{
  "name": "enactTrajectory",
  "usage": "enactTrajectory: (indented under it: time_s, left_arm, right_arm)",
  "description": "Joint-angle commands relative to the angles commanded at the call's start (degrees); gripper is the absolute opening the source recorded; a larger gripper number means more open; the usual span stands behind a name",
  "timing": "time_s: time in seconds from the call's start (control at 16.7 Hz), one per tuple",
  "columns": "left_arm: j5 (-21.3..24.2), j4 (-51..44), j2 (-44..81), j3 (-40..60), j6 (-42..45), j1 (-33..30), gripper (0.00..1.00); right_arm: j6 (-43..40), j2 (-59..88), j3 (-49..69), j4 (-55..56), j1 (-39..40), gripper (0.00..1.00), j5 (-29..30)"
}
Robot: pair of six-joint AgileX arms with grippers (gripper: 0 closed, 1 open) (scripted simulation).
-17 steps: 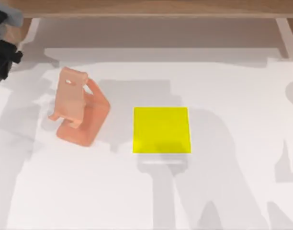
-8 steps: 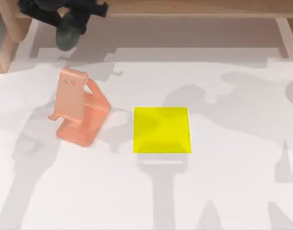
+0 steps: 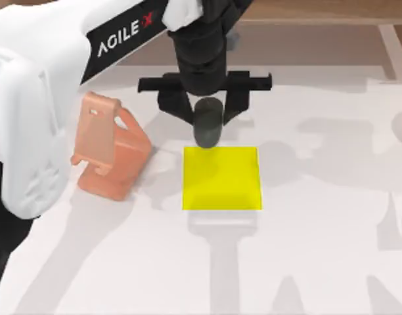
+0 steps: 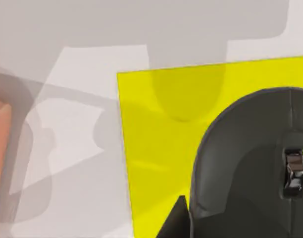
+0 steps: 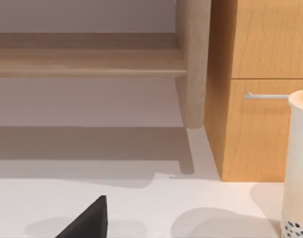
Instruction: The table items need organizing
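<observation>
Left gripper (image 3: pixel 207 118) has swung in clamping the mouse (image 3: pixel 207 125) above the yellow pad's (image 3: pixel 222 180) far edge, ready to set down; right gripper's state can't be told.

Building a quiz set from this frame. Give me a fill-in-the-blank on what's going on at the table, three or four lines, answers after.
1. The left gripper holds the dark grey ____ between its fingers.
2. It hangs at the far edge of the flat ____ square pad.
3. On the table, the salmon-orange stand sits to the pad's ____ in the top view.

Missing words: mouse; yellow; left
</observation>
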State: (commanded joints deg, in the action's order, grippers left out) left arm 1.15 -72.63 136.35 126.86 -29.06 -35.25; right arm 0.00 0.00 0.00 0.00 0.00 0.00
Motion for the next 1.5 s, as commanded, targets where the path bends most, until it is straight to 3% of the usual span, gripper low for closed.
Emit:
enactTrajectory:
  time_s: [0.24,1.02,1.5]
  left_arm:
    - [-1.00,0.65,6.35,-0.88,-8.11,-3.82,0.00]
    - [-1.07,2.76,7.04,-2.80,-8.57,-4.03,0.00]
    - [-1.07,2.76,7.04,-2.80,-8.57,-4.03,0.60]
  right_arm:
    - [0.00,0.00,0.00,0.00,0.00,1.00,0.00]
    - [0.00,0.00,0.00,0.00,0.00,1.00,0.00]
    - [0.00,0.00,0.00,0.00,0.00,1.00,0.00]
